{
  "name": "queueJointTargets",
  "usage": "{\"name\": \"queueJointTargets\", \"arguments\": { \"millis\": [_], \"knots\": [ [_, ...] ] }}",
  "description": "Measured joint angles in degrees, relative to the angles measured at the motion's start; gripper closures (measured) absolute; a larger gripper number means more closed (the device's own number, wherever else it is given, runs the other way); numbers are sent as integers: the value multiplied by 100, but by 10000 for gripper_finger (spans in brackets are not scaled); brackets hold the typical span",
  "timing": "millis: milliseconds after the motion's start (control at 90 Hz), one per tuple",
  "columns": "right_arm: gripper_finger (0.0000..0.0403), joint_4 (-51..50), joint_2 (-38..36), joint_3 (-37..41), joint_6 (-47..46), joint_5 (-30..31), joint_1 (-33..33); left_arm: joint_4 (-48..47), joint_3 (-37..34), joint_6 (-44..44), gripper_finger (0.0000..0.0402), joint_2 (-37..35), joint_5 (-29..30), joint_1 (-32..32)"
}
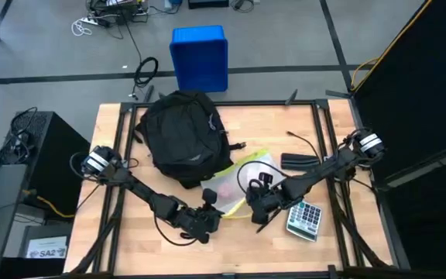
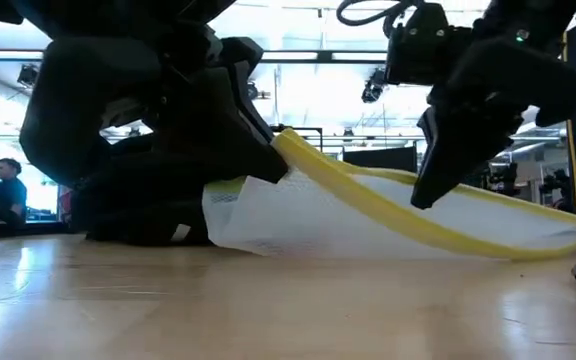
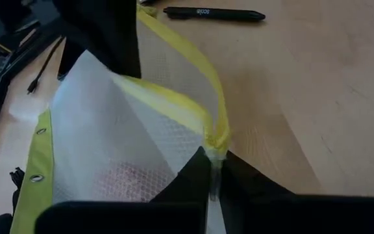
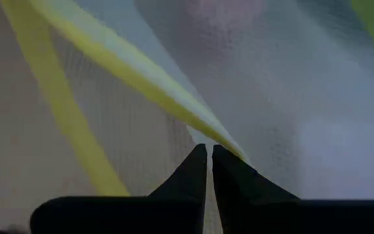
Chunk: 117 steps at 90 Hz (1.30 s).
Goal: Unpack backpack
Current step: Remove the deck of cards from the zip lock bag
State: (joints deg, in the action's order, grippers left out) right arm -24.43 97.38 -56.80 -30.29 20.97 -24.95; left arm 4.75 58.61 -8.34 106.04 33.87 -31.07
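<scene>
On the wooden table [image 1: 130,240], toward its back left: the backpack [image 1: 180,136], black, lying flat, zipped side up. Just in front of it and touching its near edge: a clear mesh pouch [image 1: 242,182] with yellow trim, partly lifted off the wood, something pink inside.

From the left rear corner, reaching forward and inward along the table: the left arm, elbow low, wrist bent toward the pouch. At its end, the left gripper [image 1: 210,208], closed on the pouch's yellow corner; in the left wrist view, dark fingers [image 3: 193,179] pinched together on the yellow edge where the zipper pull hangs.

From the right rear corner, angled down and inward in a long diagonal: the right arm. At its end, the right gripper [image 1: 258,200], on the pouch's opposite side; in the right wrist view, fingertips [image 4: 197,172] nearly meeting, the yellow trim passing behind them against the mesh.

In the low view, the yellow band running slack from the left gripper down past the right gripper, the white mesh sagging beneath to the tabletop.

Right of the pouch, near the right gripper: a calculator [image 1: 304,219]. Behind it: a flat black case [image 1: 299,160]. Beyond the pouch in the left wrist view: a black pen [image 3: 214,13]. Behind the table on the floor: a blue crate [image 1: 200,56].
</scene>
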Motion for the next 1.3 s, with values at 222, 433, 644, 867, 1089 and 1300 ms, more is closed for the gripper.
{"name": "queueJointTargets", "arguments": {
  "millis": [222, 433, 644, 867, 1089, 1300],
  "knots": [
    [400, 3, 0, 0, -107, 19, -15, 3, 0, 16, 392, 0, 163, -5],
    [400, 94, 0, 0, -183, 109, 0, -4, -2, 46, 329, -199, 268, -56],
    [399, 120, 0, 0, -204, 486, 42, 25, -2, 110, 259, -491, 877, -126],
    [391, 187, 0, 0, -162, 496, 109, 856, 0, 443, 221, -466, 783, -71],
    [390, 354, 0, 2, -98, 564, 109, 1046, -2, 748, 217, -154, 475, 178],
    [393, 430, 0, 2, 7, 646, 114, 1374, 15, 961, 216, 11, 290, 362]
  ]
}}
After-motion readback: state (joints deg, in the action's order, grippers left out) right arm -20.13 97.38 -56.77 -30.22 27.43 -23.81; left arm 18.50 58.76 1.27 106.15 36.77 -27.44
